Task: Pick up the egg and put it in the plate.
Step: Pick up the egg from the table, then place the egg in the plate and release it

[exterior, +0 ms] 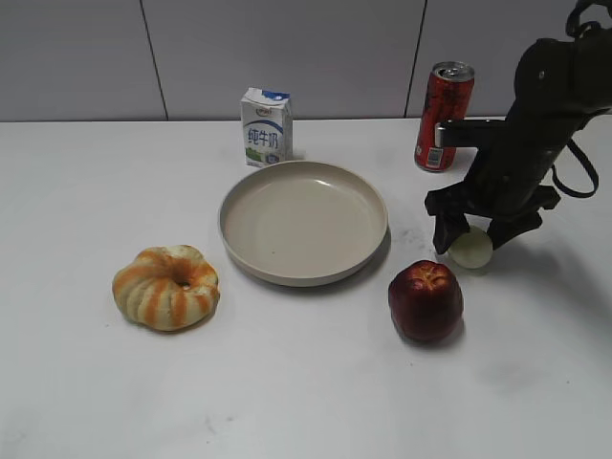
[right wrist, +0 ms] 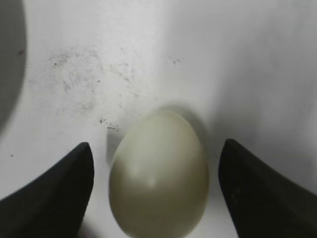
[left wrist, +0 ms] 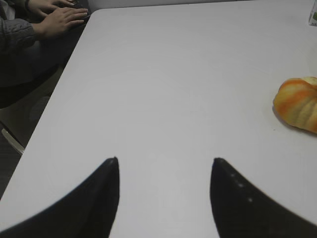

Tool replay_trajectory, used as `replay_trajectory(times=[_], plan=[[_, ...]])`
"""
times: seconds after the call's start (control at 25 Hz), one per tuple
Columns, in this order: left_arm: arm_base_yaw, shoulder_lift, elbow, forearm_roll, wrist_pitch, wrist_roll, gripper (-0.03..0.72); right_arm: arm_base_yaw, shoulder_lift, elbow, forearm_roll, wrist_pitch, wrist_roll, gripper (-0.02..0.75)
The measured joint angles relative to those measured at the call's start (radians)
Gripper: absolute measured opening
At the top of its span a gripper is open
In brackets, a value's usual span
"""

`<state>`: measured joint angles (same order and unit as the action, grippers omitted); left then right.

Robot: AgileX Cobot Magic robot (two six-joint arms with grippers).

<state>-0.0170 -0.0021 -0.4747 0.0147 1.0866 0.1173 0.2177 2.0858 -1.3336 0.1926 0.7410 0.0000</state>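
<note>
Black, the right claw (exterior: 471, 242) stood wide around the one egg (exterior: 471, 249), which lay on the table (exterior: 76, 191) with a gap at each finger. Outward sat one apple (exterior: 426, 300), one plate (exterior: 303, 221), one can (exterior: 444, 116), one milk carton (exterior: 265, 126) and one bread ring (exterior: 166, 286). The left claw (left wrist: 165, 166) hung wide over bare tabletop, holding nothing.

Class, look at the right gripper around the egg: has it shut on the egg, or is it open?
Open. In the right wrist view, table shows between the egg and each finger of the right gripper.
</note>
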Motion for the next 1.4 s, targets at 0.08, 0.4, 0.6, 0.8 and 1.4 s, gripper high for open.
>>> replay_trajectory(times=[0.08,0.4,0.6,0.8,1.4], plan=[[0.0,0.0,0.0,0.0,0.0,0.001,0.446,0.0,0.008,-0.001,0.0,-0.003,0.0,0.532],[0.0,0.0,0.0,0.0,0.0,0.001,0.446,0.0,0.01,-0.03,0.0,0.027,0.0,0.444],[0.0,0.0,0.0,0.0,0.0,0.001,0.446,0.002,0.01,-0.136,-0.001,0.154,0.0,0.444],[0.0,0.0,0.0,0.0,0.0,0.0,0.446,0.049,0.01,-0.303,0.003,0.307,0.0,0.444],[0.0,0.0,0.0,0.0,0.0,0.0,0.446,0.338,0.128,-0.467,0.023,0.226,0.0,0.444]])
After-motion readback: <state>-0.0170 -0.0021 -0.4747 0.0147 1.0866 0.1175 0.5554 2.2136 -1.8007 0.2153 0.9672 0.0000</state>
